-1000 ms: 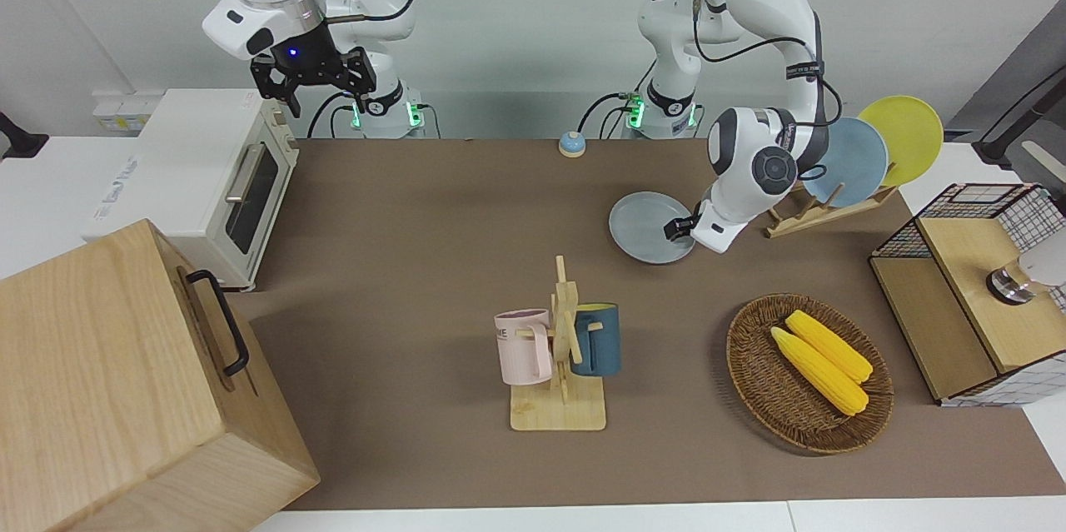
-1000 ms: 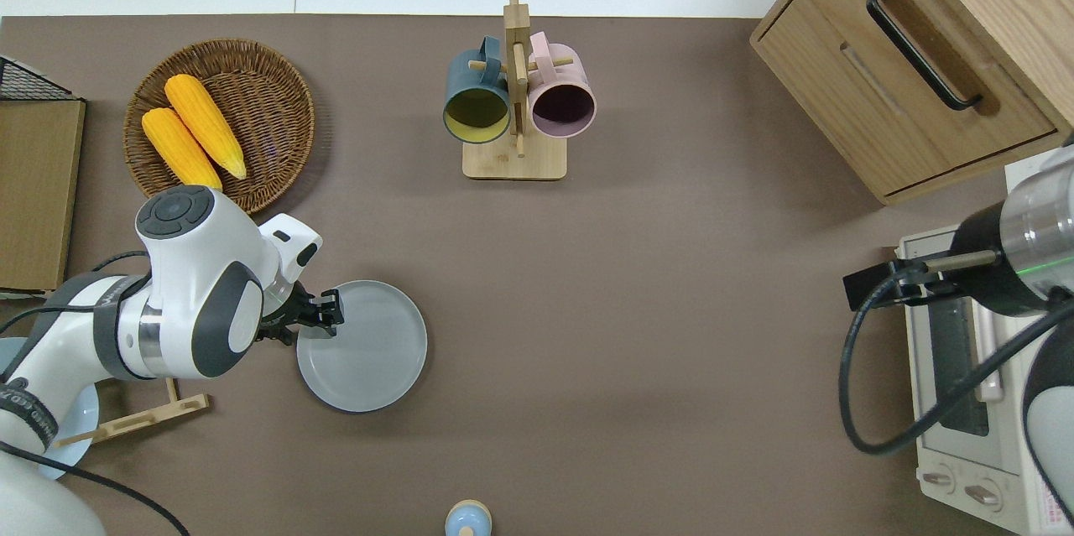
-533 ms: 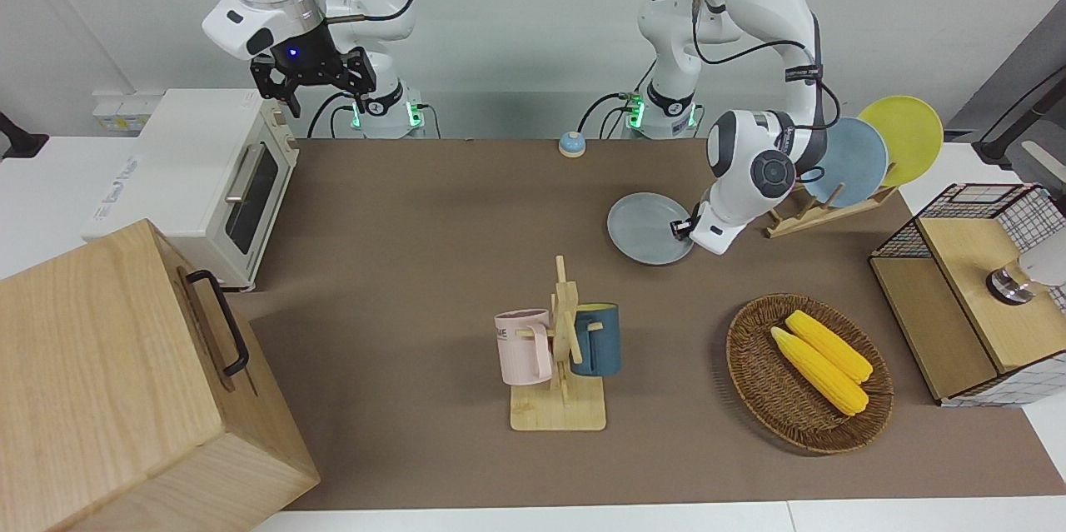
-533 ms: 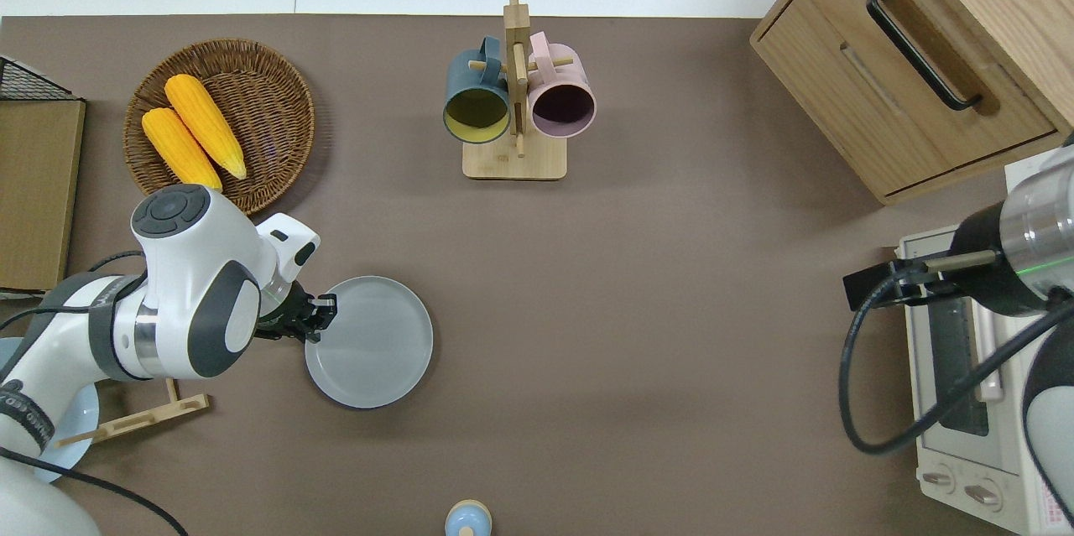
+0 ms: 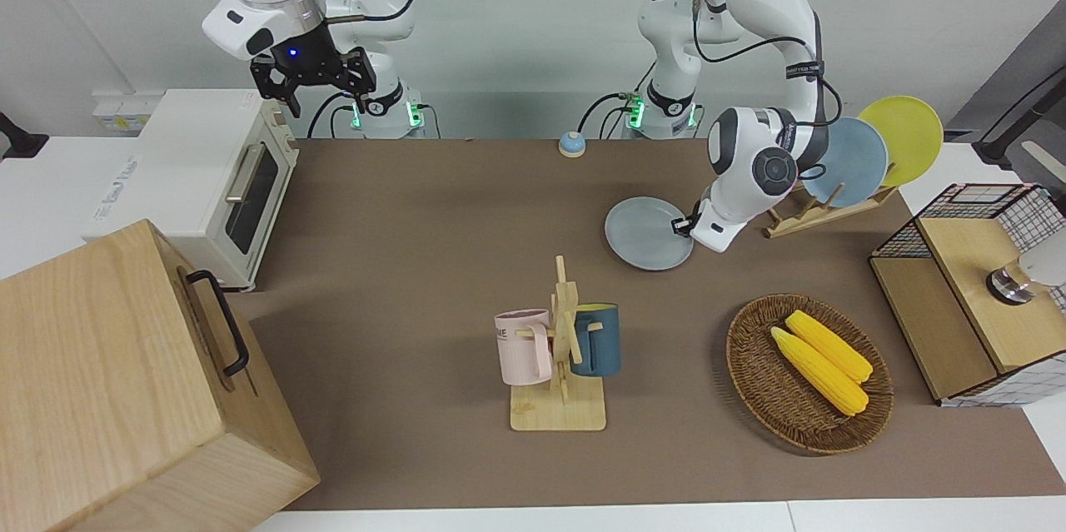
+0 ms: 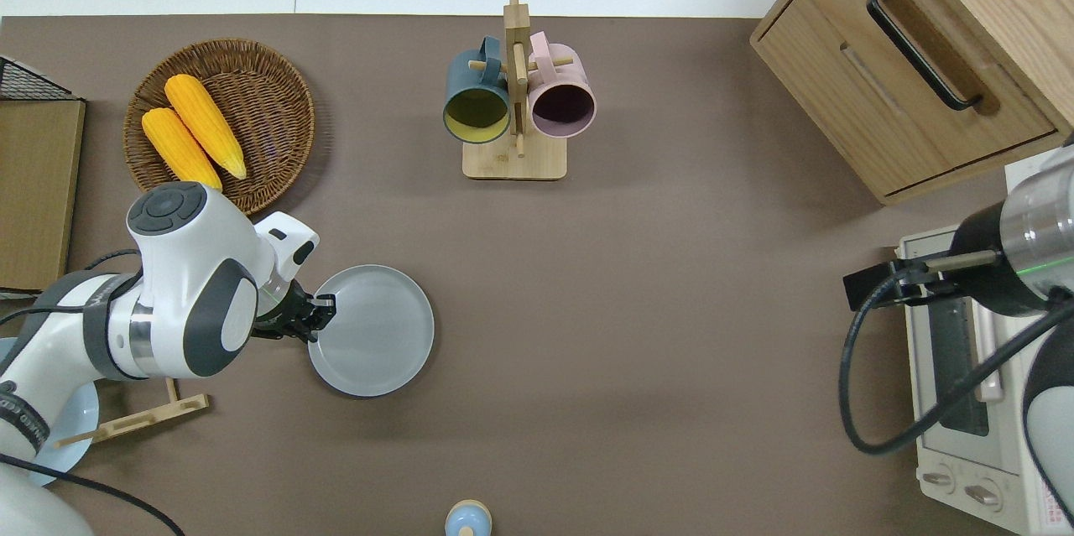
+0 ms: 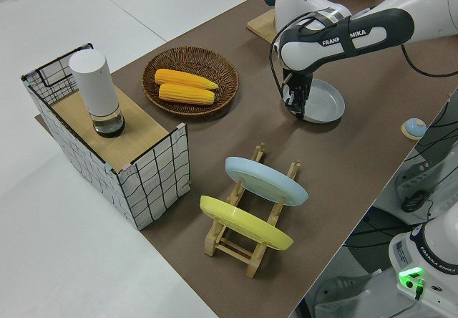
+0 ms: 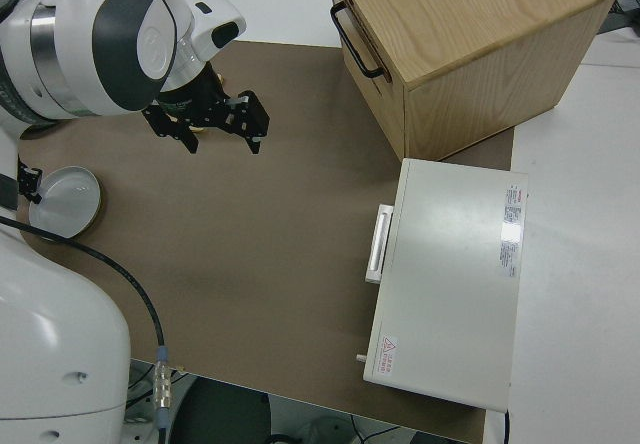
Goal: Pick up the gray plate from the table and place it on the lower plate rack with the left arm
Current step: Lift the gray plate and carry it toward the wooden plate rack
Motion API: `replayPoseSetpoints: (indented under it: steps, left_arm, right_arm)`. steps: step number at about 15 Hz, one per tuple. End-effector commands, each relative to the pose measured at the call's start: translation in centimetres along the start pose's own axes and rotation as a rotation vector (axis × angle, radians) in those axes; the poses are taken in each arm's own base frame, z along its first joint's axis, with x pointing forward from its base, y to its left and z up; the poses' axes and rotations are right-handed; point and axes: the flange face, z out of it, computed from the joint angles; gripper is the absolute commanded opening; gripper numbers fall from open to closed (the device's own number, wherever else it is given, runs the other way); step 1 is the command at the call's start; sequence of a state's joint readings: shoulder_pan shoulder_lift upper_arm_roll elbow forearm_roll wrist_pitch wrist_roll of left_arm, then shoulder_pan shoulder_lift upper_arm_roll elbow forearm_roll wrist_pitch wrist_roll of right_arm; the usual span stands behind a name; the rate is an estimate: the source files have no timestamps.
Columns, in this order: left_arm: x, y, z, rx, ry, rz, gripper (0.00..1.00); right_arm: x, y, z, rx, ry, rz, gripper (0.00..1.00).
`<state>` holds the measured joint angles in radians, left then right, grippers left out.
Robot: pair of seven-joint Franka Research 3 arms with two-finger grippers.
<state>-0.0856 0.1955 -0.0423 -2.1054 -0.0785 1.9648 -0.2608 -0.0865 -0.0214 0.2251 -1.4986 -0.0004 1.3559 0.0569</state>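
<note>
The left gripper (image 6: 321, 315) pinched the rim of the gray plate (image 6: 373, 332) at the edge nearest the lower plate rack (image 7: 252, 226), fingers closed on it. The plate sat just off the table (image 5: 433, 207), or barely touching it; which, I could not tell. It was off to one side of the wicker basket (image 6: 268, 100) of 2 corn cobs and the rack.

A rim grip is shallow, so the lift would go best slow, with the plate tipped upright only once well above the mat. The rack already carried a blue plate (image 7: 266, 180) and a yellow plate (image 7: 245, 223), leaving open dowel slots at its lower end. Bare mat lay between plate and rack. The right gripper (image 5: 312, 74) was parked, jaws spread.
</note>
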Motion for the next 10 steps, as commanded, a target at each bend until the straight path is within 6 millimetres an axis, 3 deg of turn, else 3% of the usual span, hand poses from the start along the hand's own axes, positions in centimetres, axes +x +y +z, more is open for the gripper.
replayPoseSetpoints:
  steps: [1,10]
  left_arm:
    - [0.9,-0.7,-2.8,-0.011,0.037,-0.031,0.0]
    - [0.8,-0.7,-6.7,-0.001,0.031,-0.033,0.0]
  right_arm:
    - [-0.4,0.3,-0.4,0.003,-0.005,0.003,0.987]
    - [-0.4,0.4,-0.4,0.003,-0.005,0.004,0.99]
